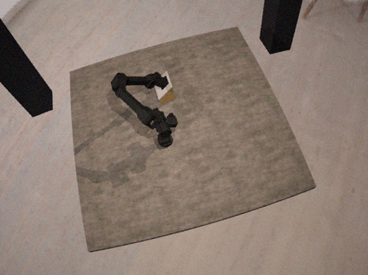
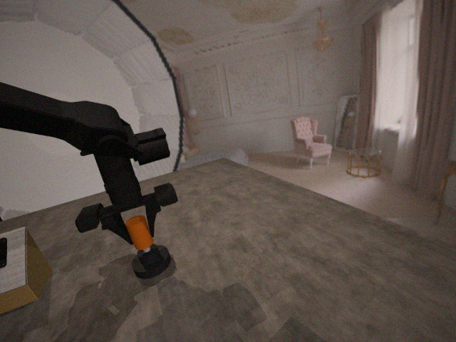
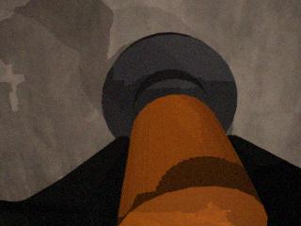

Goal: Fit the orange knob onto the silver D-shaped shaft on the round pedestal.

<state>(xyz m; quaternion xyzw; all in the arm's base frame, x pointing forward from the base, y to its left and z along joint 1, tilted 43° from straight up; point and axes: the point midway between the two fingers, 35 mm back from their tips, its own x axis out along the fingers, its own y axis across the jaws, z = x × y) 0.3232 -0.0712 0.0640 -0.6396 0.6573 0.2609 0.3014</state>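
Observation:
The orange knob [image 2: 139, 232] [image 3: 185, 141] is held between the fingers of my gripper [image 2: 142, 235], which is shut on it. In the exterior view the knob leans a little, and its lower end is at the top of the silver shaft [image 2: 147, 249]; a short length of shaft shows below it. The dark round pedestal [image 2: 152, 266] [image 3: 124, 71] stands under the knob, with a gap between the knob and the pedestal's body. The knob's hole and the shaft's flat side are hidden. In the top view the arm covers the knob.
The arm's base stands on a wedge-shaped block [image 1: 167, 96] [image 2: 38, 270] with a pale top and yellow sides, at the left in the exterior view. The tabletop [image 1: 218, 166] [image 2: 294, 250] surrounds the pedestal. Two black pillars [image 1: 11, 67] [image 1: 283, 0] stand beyond the table.

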